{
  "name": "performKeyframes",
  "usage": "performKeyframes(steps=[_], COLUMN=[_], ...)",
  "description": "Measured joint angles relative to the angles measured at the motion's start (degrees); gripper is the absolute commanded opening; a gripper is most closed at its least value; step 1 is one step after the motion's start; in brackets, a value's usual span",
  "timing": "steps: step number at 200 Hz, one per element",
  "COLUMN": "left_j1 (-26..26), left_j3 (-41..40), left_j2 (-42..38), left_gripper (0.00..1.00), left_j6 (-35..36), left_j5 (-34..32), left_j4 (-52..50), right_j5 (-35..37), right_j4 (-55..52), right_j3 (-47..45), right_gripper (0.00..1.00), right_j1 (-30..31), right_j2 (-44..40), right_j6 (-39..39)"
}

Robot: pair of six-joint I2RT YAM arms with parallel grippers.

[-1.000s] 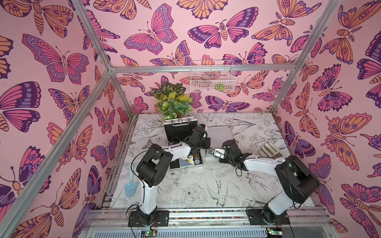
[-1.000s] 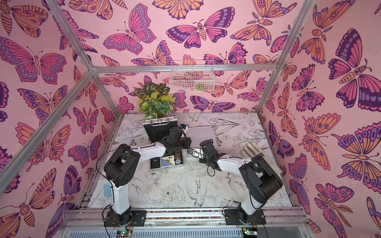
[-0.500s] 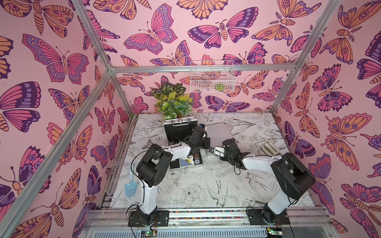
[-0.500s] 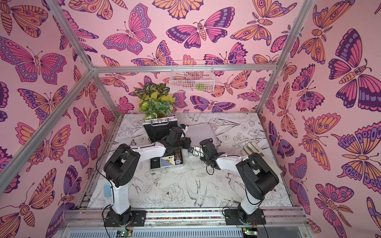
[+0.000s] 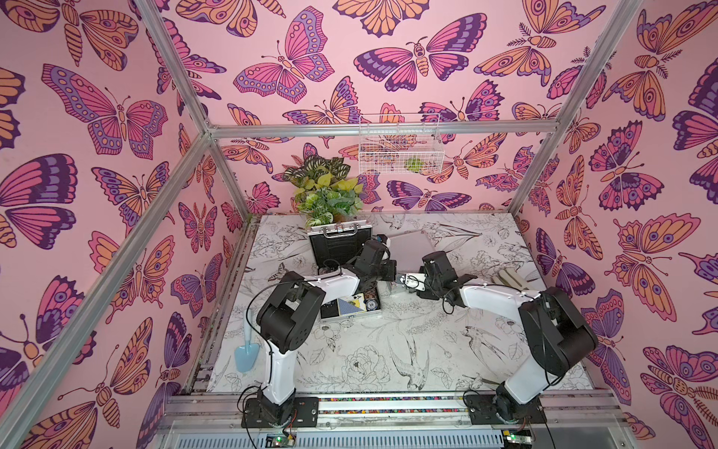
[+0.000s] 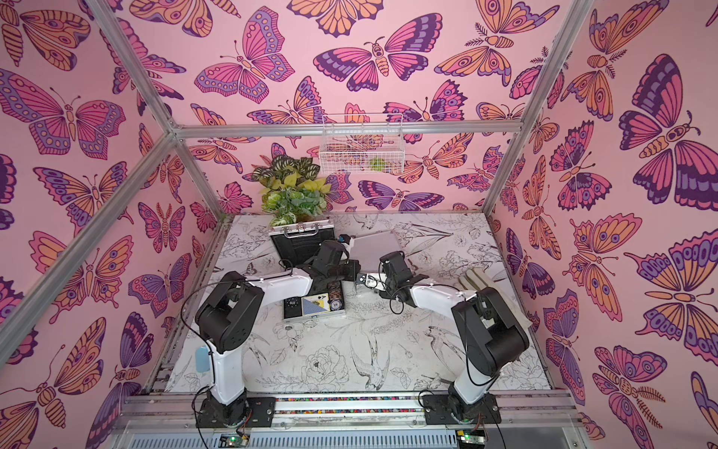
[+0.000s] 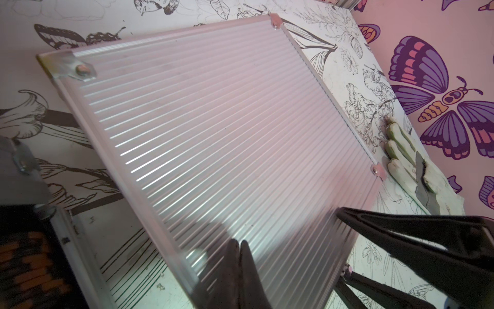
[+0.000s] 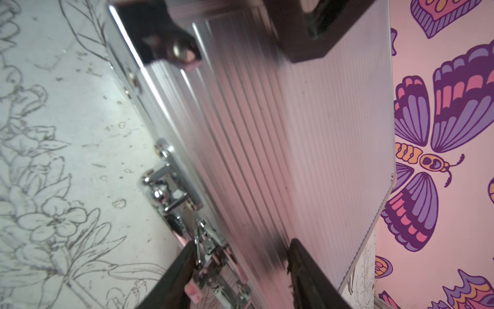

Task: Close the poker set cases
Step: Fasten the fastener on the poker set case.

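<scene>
Only the right wrist view shows the tool (image 8: 242, 244) straddling a latch (image 8: 211, 248).

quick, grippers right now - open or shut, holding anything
left gripper: shut, empty, tip over the closed case.
right gripper: open, jaws either side of that case's latch, no firm grip visible.
</scene>
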Motion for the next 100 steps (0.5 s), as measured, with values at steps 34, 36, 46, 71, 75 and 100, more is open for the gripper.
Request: performKeyframes(steps=[34, 36, 46, 71, 75, 100], left_j1=[0.02, 0.02, 0.02, 0.02, 0.02, 0.02], left_j3=[-0.04, -0.04, -0.09, -0.13, -0.15, -0.37], left_j2=[-0.02, -0.02, -0.02, -0.02, -0.04, -0.09], left_gripper=[0.0, 0.0, 0.0, 0.0, 0.0, 0.0], left_j6=[0.02, 0.02, 0.0, 0.0, 0.0, 0.0], left_j5=[0.11, 0.11, 0.11, 0.13, 0.13, 0.13], left_j4=[0.02, 0.02, 0.04, 0.11, 0.15, 0.42], right_j5=[-1.31, -1.38, -1.79, -3.1, -3.28, -4.57], right_j4=[-2.91, -3.06, -3.93, -5.97, -6.34, -8.52], right_j3=[1.51, 1.6, 2.05, 3.37, 3.61, 5.33], right_gripper=[0.01, 0.0, 0.0, 0.0, 0.0, 0.0], right_j1=[-0.33, -0.33, -0.35, -0.74, -0.83, -1.33], right_j2=[0.09, 0.09, 0.09, 0.37, 0.48, 1.11], right_j6=[-0.85, -0.96, -1.22, -1.51, -1.53, -1.99])
